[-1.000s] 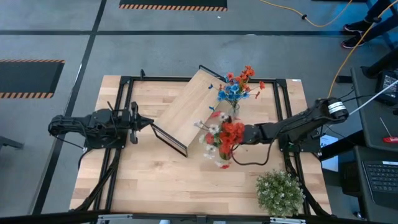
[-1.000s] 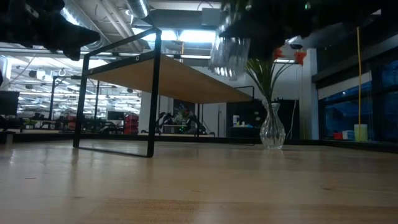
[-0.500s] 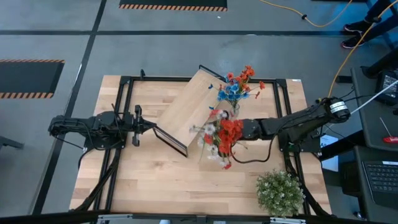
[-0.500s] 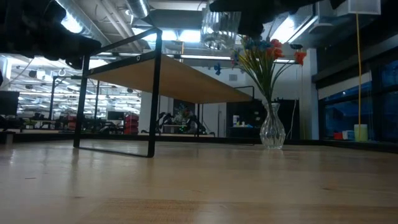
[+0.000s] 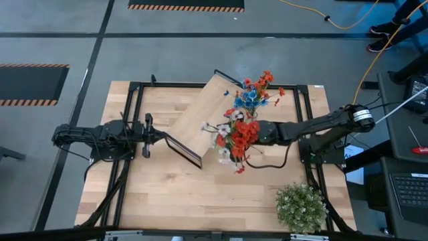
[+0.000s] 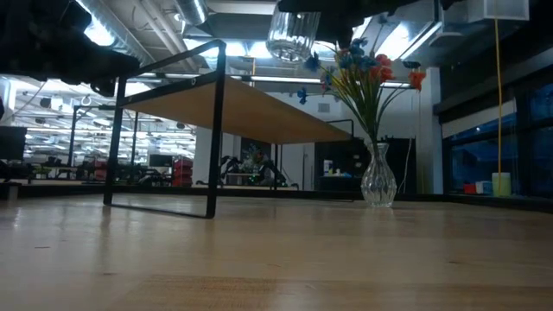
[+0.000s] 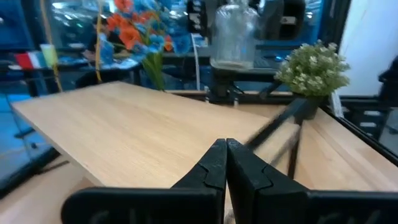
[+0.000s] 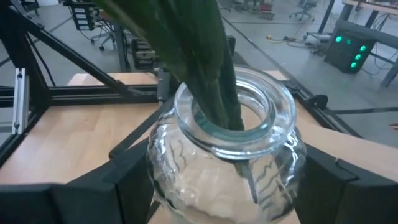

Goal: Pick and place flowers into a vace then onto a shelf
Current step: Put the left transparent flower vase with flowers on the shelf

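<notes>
The left gripper [image 5: 159, 133] waits just left of the shelf [image 5: 204, 114], level with its low corner, its jaws pressed together on nothing; from its wrist the shelf's pale board [image 7: 143, 140] fills the foreground.

The shelf stands slantwise in the middle of the table [image 5: 167, 194], a light board on a black wire frame [image 6: 212, 130]. At its right edge the right gripper [image 5: 257, 132] reaches in from the right, its jaws spread wide around a clear glass vase [image 8: 224, 155] that holds red and white flowers [image 5: 237, 137], their green stems [image 8: 211, 68] down through its neck. In the low view this vase [image 6: 292, 33] hangs in the air above the shelf's board.

A second glass vase [image 6: 378, 180] stands on the table just to the right of the shelf, with blue and orange flowers [image 5: 254, 92]. A bushy green plant [image 5: 301, 206] sits well to the shelf's right, at the table's near corner.

Against a second ago, the held vase is higher and farther left, now over the shelf's edge; the left gripper has sunk a little.
</notes>
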`<action>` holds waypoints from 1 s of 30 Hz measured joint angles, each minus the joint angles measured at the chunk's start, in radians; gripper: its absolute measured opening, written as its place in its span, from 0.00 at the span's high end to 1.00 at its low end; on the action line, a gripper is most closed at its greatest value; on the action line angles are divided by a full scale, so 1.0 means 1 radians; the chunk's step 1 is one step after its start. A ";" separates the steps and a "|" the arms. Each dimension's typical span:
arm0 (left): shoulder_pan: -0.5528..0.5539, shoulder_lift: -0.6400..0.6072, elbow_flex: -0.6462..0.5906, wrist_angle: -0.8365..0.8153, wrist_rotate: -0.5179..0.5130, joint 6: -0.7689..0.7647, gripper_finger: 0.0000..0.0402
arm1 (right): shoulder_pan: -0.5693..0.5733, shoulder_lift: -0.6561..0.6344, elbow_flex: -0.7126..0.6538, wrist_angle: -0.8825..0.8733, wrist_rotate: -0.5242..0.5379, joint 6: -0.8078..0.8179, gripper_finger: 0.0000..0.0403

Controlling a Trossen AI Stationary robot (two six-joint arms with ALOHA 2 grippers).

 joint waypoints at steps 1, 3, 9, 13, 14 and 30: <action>0.000 0.000 0.000 0.011 -0.011 0.006 0.99 | -0.005 0.005 0.003 0.000 -0.005 -0.003 0.29; 0.003 0.000 0.000 0.044 -0.029 0.014 0.99 | -0.016 0.018 0.009 0.000 -0.025 0.000 0.29; 0.001 0.000 0.000 0.053 0.000 0.015 0.99 | -0.037 0.051 0.033 0.000 -0.060 0.014 0.29; 0.001 0.000 0.000 0.041 0.002 0.010 0.99 | -0.053 0.065 0.049 0.000 -0.064 0.012 0.29; 0.001 0.000 0.000 0.041 0.002 0.010 0.99 | -0.057 0.068 0.052 -0.001 -0.063 0.012 0.29; 0.001 0.002 0.000 0.041 0.001 0.008 0.99 | -0.150 0.248 0.253 -0.084 -0.125 -0.041 0.29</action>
